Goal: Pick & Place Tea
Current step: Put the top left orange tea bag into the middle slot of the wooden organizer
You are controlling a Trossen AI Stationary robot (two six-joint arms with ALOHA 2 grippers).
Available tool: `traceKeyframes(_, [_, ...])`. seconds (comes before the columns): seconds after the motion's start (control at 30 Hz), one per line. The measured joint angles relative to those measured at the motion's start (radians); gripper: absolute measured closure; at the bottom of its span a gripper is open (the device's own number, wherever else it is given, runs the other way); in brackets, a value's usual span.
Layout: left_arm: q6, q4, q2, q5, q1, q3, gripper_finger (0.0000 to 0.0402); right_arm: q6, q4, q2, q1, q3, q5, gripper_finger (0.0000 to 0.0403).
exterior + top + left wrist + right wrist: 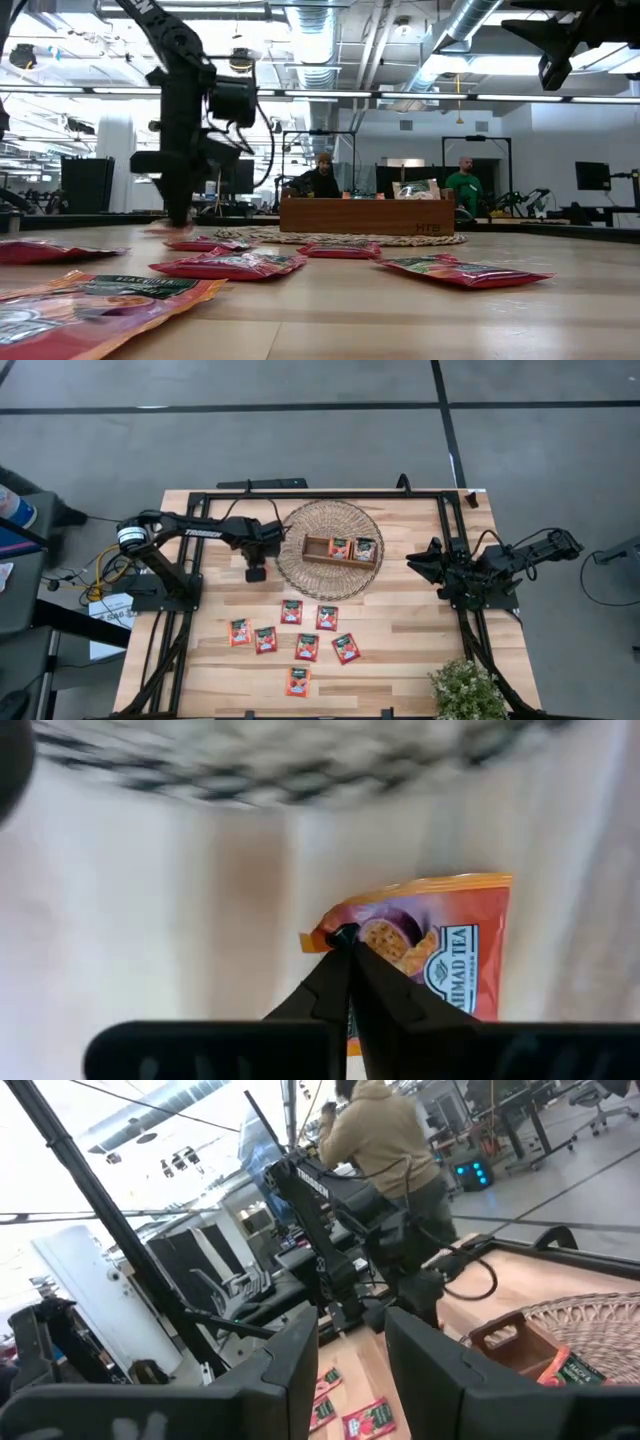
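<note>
— So where's the left gripper (345, 942)?

— Down at the table just left of the round wicker mat (330, 547), its fingers pinched together on the edge of an orange-red tea sachet (430, 955).

— And the other sachets?

— Seven lie loose on the wooden table (400, 630) in front of the mat; two more sit in the wooden tray (342, 549) on the mat.

— Right gripper (418, 560)?

— Raised at the table's right side, well apart from the tea, fingers parted, nothing between them.
</note>
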Motion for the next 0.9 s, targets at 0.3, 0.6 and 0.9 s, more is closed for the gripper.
traceKeyframes(0.3, [-0.003, -0.271, -0.003, -0.112, -0.048, 0.318, 0.0401, 0.0, 0.0, 0.0, 0.0, 0.0, -0.001, 0.0292])
traceKeyframes(0.6, [-0.049, -0.298, 0.055, -0.125, -0.198, 0.724, 0.0401, -0.001, -0.001, 0.0, 0.0, 0.0, -0.001, 0.0292])
traceKeyframes(0.9, [0.018, -0.356, 0.379, -0.294, -0.303, 1.064, 0.0401, -0.002, -0.001, 0.0, 0.0, 0.0, -0.002, 0.0292])
